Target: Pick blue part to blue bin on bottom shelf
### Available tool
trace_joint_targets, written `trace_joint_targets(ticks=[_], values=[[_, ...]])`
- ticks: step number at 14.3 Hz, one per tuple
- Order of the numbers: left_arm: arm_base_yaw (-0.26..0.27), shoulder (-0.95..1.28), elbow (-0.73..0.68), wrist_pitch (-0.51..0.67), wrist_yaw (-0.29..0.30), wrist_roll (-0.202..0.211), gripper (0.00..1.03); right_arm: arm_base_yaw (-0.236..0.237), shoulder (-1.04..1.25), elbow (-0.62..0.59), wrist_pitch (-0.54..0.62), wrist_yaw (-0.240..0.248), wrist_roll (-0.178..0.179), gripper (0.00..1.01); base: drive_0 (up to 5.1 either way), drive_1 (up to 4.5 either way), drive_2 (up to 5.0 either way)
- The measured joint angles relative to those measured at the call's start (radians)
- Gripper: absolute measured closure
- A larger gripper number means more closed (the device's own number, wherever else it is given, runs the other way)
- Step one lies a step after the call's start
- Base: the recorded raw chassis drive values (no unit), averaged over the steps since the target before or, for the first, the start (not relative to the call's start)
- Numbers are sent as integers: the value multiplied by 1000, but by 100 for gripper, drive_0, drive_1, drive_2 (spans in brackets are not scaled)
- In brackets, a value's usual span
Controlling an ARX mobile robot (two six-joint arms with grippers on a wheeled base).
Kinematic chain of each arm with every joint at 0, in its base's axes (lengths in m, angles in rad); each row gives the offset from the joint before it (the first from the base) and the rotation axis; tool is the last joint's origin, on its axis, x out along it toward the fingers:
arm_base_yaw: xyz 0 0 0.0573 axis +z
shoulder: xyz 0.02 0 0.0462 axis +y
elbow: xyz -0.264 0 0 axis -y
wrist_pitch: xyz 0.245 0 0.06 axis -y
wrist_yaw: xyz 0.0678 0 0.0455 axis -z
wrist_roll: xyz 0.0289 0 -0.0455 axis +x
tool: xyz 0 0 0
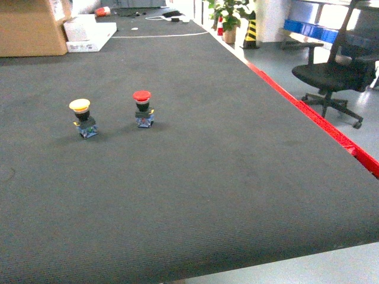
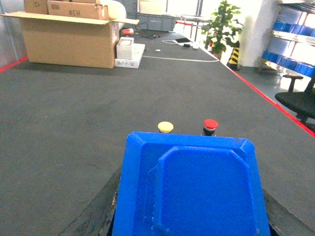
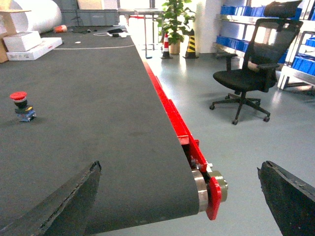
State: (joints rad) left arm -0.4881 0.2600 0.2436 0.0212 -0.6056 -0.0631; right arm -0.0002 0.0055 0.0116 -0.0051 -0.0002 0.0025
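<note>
Head view: the bench (image 1: 237,177) with a yellow button (image 1: 82,116) and a red button (image 1: 143,107) is shown; neither pincer is seen.

Left wrist: the blue part (image 2: 197,172) is apparently clamped in the left pincer (image 2: 189,212), buttons just beyond it.

Right wrist: the right pincer (image 3: 177,169) is spread wide, empty.

Blue bins on shelves can be seen at the back right; the grip should be kept firm.

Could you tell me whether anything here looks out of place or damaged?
Nothing stands out. The yellow button and red button stand upright and apart on the belt. The left pincer holds the blue part, and the right pincer is open and empty.
</note>
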Motion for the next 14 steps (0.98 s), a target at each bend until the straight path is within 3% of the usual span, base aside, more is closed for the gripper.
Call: trace_joint_targets(ticks=[14], values=[[0,0,0,0,0,0,59,0,0,0,0,0,0,3,-154,-154,-154]])
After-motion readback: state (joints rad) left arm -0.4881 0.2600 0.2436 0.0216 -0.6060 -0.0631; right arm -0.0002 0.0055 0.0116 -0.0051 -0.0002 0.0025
